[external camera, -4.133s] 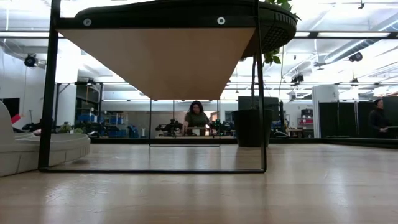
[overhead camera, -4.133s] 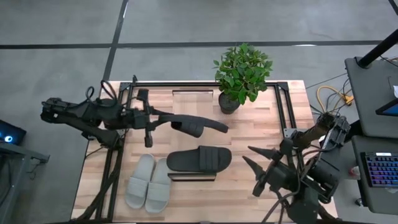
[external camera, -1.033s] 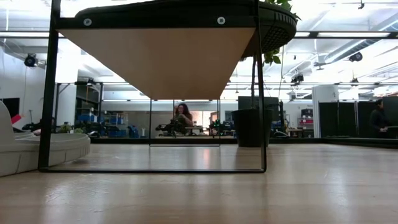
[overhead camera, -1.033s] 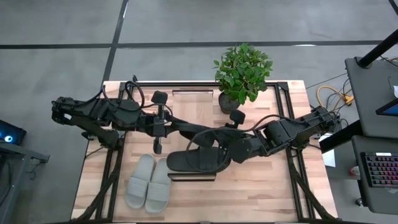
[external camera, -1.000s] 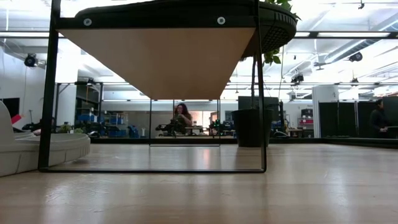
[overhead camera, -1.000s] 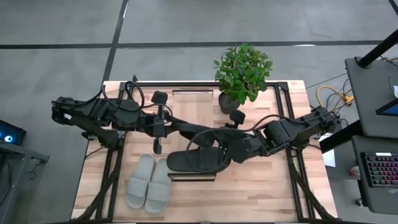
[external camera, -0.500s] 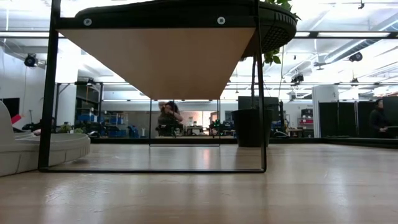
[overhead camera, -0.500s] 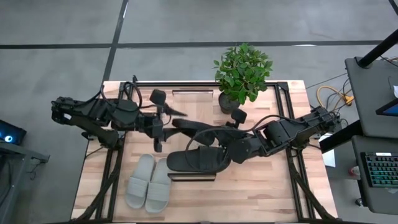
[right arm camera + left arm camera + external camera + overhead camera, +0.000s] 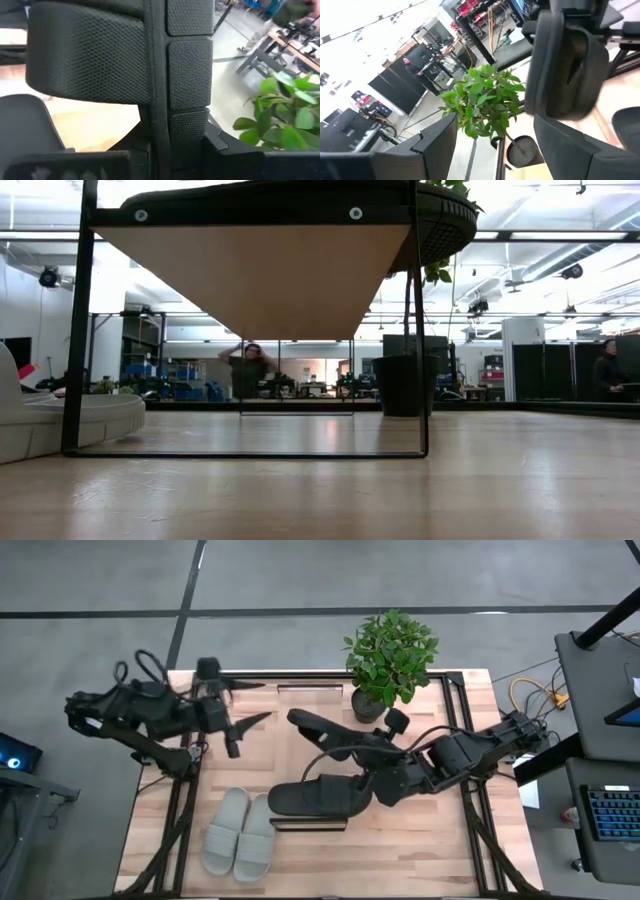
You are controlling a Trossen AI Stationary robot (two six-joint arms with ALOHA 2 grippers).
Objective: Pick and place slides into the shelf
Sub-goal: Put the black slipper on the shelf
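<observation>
1. Handing over has just been completed: the black slide point(image 9: 322, 732), gripped by both claws half a second earlier, is now clamped only by the right claw point(image 9: 372, 762), mid-frame.
2. The left claw point(image 9: 245, 705) has been drawn back to the upper left, fingers apart and empty.
3. One black slide point(image 9: 320, 797) lies on the shelf point(image 9: 310, 824); the grey pair point(image 9: 240, 833) waits on the counter point(image 9: 420, 850), lower left.
4. Open room is left above the shelf; the plant point(image 9: 390, 655) stands close at upper centre.
</observation>
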